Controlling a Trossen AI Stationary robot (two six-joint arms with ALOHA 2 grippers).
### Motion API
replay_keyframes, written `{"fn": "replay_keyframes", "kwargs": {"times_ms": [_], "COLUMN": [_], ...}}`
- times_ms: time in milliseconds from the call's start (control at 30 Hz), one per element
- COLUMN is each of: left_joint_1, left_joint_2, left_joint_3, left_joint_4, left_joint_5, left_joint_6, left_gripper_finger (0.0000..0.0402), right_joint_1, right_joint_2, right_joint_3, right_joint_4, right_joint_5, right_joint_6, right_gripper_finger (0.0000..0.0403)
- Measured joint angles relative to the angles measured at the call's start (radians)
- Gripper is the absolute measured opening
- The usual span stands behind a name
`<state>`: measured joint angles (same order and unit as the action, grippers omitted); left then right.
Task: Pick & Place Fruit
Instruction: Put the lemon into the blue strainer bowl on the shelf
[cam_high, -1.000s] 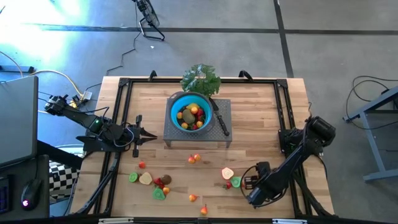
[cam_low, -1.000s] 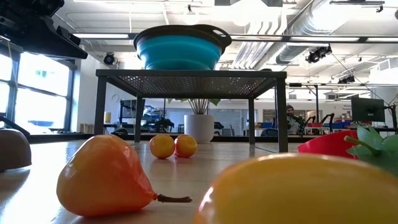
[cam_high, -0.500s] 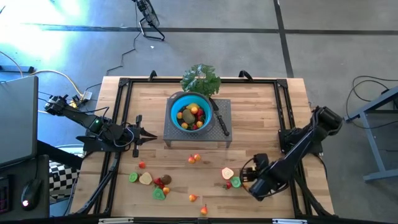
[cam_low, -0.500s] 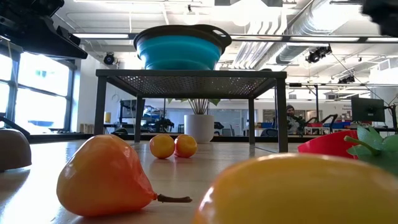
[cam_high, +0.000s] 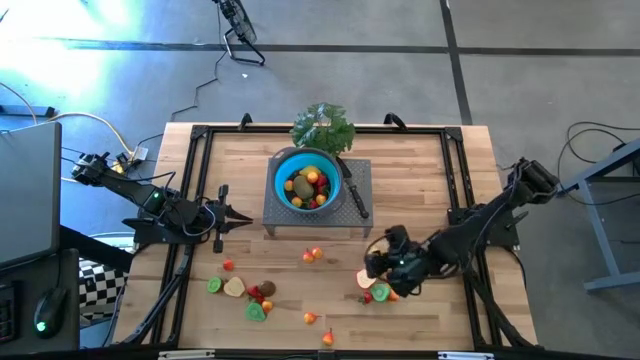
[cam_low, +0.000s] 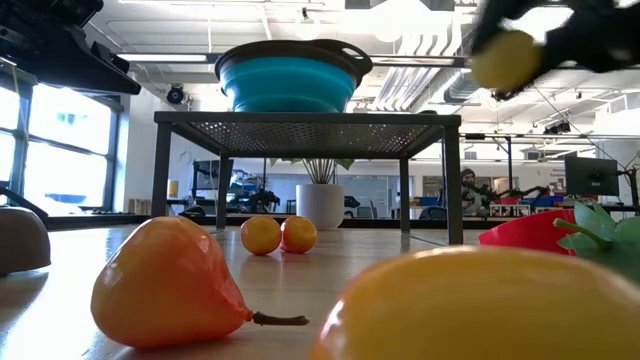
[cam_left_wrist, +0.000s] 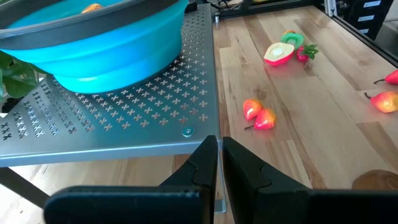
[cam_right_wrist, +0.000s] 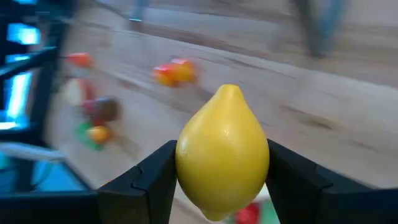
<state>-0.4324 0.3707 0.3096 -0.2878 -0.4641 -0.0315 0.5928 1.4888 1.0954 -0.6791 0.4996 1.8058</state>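
Gripped between the right gripper's (cam_right_wrist: 222, 186) two dark fingers (cam_right_wrist: 146, 180) is a yellow lemon (cam_right_wrist: 222, 151), carried above the near right part of the wooden table (cam_high: 420, 180), over a cut fruit half (cam_high: 366, 279) and what seems to be a strawberry. Beyond it, the blue bowl (cam_high: 281, 178) sits on a perforated metal stand (cam_high: 357, 228) and already holds several fruits. Left gripper (cam_left_wrist: 219, 163) waits beside the stand's left edge, fingers pressed together on nothing.
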Motion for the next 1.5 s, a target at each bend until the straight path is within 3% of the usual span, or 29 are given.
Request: {"fn": "replay_keyframes", "kwargs": {"times_ms": [600,1000,1367,1500], "left_joint_1": [0.000,0.000,0.000,0.000], "left_joint_2": [0.000,0.000,0.000,0.000], "left_joint_3": [0.000,0.000,0.000,0.000], "left_joint_4": [0.000,0.000,0.000,0.000], "left_joint_5": [0.000,0.000,0.000,0.000], "left_joint_6": [0.000,0.000,0.000,0.000], "left_gripper_finger": [0.0022,0.0022,0.0022,0.0022], "right_joint_1": [-0.230,-0.323,-0.394,-0.409], "right_joint_2": [0.001,0.001,0.001,0.012], "right_joint_3": [0.000,0.000,0.002,0.070], "right_joint_4": [0.768,0.947,0.957,0.898], "right_joint_5": [-0.033,-0.027,-0.030,-0.032], "right_joint_6": [-0.829,-1.150,-1.314,-1.374], "right_gripper_finger": [0.0201,0.0200,0.0200,0.0198]}}
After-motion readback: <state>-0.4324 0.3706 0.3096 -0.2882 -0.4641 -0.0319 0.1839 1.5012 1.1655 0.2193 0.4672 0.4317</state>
